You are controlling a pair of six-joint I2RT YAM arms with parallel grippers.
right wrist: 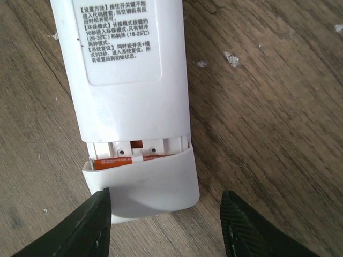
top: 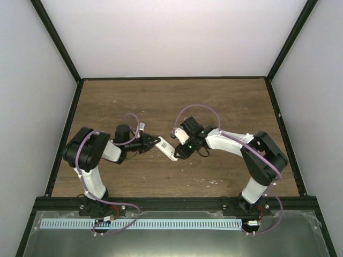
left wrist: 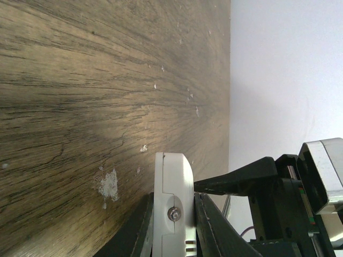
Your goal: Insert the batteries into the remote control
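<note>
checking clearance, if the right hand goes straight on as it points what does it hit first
Probably the half-seated white cover capping the remote control, between the open fingers of the right hand; depth unclear.

Both arms are bent inward, tips nearly meeting. The left end effector (top: 153, 143) is clamped on the remote control (top: 166, 149); the right end effector (right wrist: 166, 217) is held with jaws apart.
</note>
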